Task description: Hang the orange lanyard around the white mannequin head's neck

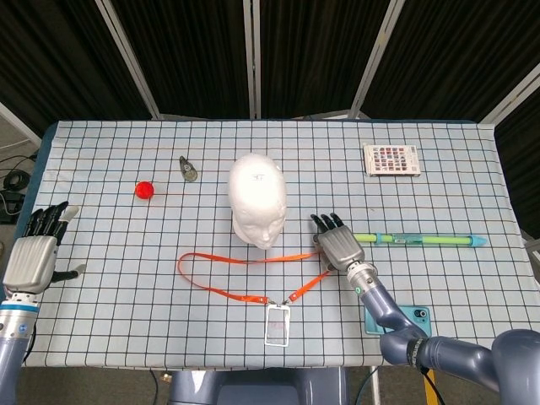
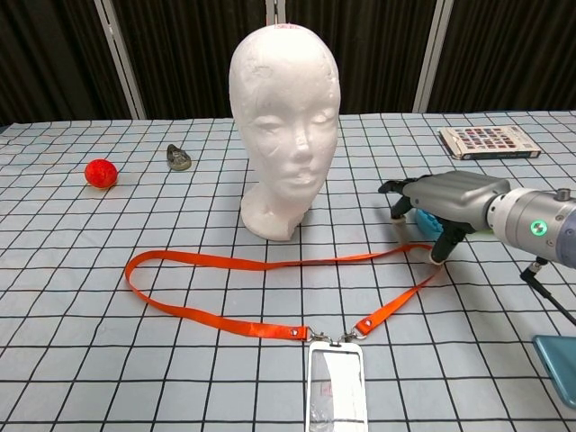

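the orange lanyard (image 2: pixel 270 265) is lying flat, not yet hung on the mannequin head (image 2: pixel 283 126), being approached by the spread, empty right hand (image 2: pixel 441 202).

orange lanyard (image 2: pixel 270 266), white mannequin head (image 2: pixel 284 117), black-gridded pale tablecloth (image 1: pixel 118 253), red ball (image 2: pixel 101 173)

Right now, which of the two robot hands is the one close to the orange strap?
The right robot hand, down at table level at the orange lanyard's right bend near the mannequin head. The left robot hand sits far off at the table's left edge.
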Motion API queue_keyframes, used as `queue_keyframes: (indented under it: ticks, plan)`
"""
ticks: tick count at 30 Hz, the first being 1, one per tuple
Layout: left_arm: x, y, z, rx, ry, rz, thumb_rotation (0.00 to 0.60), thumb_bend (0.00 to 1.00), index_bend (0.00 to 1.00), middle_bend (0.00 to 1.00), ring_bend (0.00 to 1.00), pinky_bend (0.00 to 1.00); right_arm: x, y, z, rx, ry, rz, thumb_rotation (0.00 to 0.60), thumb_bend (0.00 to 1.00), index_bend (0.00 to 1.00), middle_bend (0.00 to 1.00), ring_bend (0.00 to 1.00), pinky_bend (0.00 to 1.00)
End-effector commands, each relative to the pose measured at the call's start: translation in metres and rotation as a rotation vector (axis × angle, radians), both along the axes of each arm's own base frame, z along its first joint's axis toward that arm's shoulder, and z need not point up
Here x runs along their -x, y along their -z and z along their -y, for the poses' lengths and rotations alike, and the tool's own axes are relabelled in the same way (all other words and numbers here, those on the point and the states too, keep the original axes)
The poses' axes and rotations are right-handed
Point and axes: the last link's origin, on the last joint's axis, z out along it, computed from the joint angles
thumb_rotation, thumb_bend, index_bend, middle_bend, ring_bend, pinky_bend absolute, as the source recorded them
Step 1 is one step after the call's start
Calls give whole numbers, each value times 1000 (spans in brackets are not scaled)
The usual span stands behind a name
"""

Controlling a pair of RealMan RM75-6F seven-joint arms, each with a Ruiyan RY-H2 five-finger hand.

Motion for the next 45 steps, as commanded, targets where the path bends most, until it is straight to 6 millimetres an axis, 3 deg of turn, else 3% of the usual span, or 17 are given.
queue_keyframes:
  ticks: [1, 10, 20, 22, 25, 32, 36, 45]
  plan:
    - [0, 0, 0, 2, -2, 1, 600, 0, 0, 0, 0, 0, 1, 1, 0, 2, -4, -4, 600, 367, 555, 0, 0, 0]
    - [2, 3, -1, 13, -9, 1, 600, 0, 0, 0, 0, 0, 4, 2, 0, 3, -5, 0, 600, 387, 684, 0, 0, 0]
    - [-3, 11, -7, 36, 8, 2, 600, 0, 3, 0, 0, 0, 5, -17, -5, 12, 6, 77, 600, 384, 698, 0, 0, 0]
    - [-8, 15, -11, 49, 23, 6, 600, 0, 41, 0, 0, 0, 4, -22, -8, 9, 14, 96, 600, 383, 701, 1, 0, 0]
    - [-22, 28, -24, 88, 69, 8, 600, 16, 165, 0, 0, 0, 3, -30, -13, -3, 25, 122, 600, 383, 703, 3, 0, 0]
    - [-62, 73, -58, 207, 164, 66, 600, 224, 348, 0, 0, 0, -1, -37, -22, -28, 22, 145, 600, 384, 709, 10, 0, 0]
    - [-82, 112, -78, 304, 206, 70, 600, 261, 384, 0, 0, 0, -5, -39, -25, -41, 14, 155, 600, 384, 710, 13, 0, 0]
    - [-97, 153, -89, 376, 226, 63, 600, 278, 401, 0, 0, 0, -3, -38, -25, -56, 22, 162, 600, 384, 718, 16, 0, 0]
